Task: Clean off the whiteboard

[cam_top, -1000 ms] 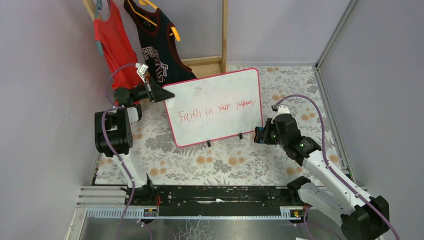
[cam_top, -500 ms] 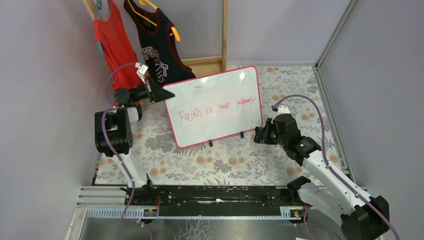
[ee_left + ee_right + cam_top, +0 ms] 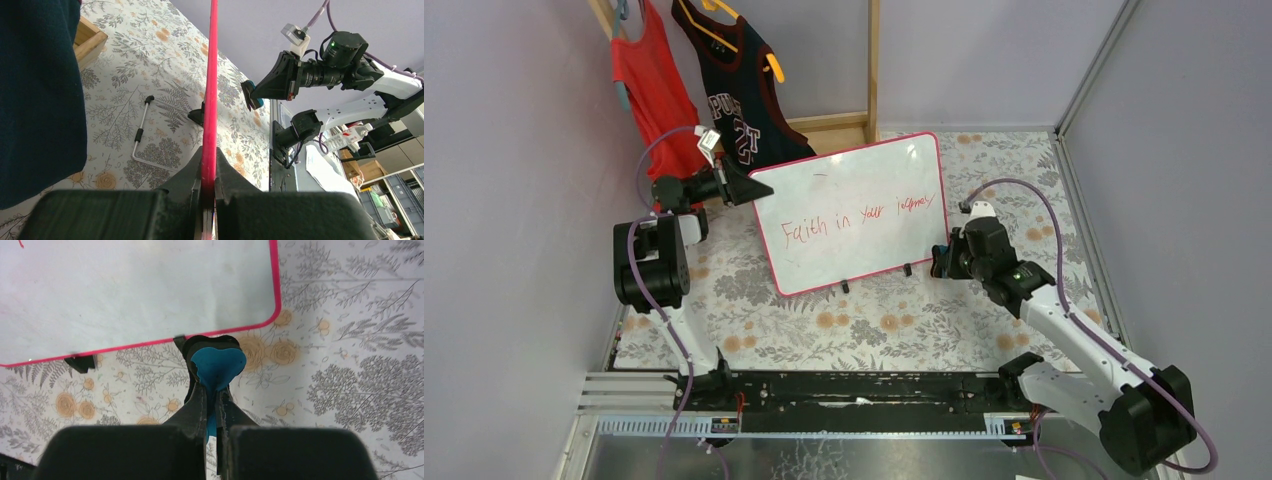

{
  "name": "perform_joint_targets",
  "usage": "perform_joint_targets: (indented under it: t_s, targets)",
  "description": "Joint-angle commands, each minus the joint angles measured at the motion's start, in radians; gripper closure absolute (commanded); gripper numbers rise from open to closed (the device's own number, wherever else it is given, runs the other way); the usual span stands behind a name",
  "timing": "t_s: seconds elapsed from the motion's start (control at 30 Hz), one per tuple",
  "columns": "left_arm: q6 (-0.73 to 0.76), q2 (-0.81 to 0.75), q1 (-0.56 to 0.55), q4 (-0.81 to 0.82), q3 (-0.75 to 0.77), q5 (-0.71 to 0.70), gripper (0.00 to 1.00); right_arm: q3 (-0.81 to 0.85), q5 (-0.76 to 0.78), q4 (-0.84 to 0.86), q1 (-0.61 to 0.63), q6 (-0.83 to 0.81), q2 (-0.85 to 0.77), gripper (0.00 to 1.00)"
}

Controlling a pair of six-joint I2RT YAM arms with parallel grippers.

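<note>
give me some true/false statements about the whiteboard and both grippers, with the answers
1. The white rectangular board with the pink-red frame has red handwritten lettering on its face. True.
2. The left gripper is open, clear of the board. False: it is shut on the frame at the board's upper left corner.
3. The right gripper holds a blue heart-shaped eraser pad. True.
4. The eraser pad is pressed on the lettering. False: it is near the board's lower right corner, off the writing.
</note>
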Motion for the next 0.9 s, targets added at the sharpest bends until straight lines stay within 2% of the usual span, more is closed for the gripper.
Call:
perform_joint_targets:
  t_s: [0.0,0.4,0.7,0.87]
  targets:
    - [-0.009,0.002,-0.001,0.069,-0.018,0.063,1.00,0.080,0.060,0.115,0.010,-0.056,0.035,1.00]
    - [0.014,-0.029,-0.001,0.071,-0.031,0.109,1.00,0.220,0.119,0.229,0.009,-0.129,0.215,1.00]
    - [0.008,-0.033,-0.003,0.071,-0.016,0.122,1.00,0.199,0.352,0.370,0.008,-0.223,0.267,1.00]
    - [0.008,-0.027,-0.004,0.071,-0.015,0.124,1.00,0.187,0.376,0.468,0.006,-0.278,0.305,1.00]
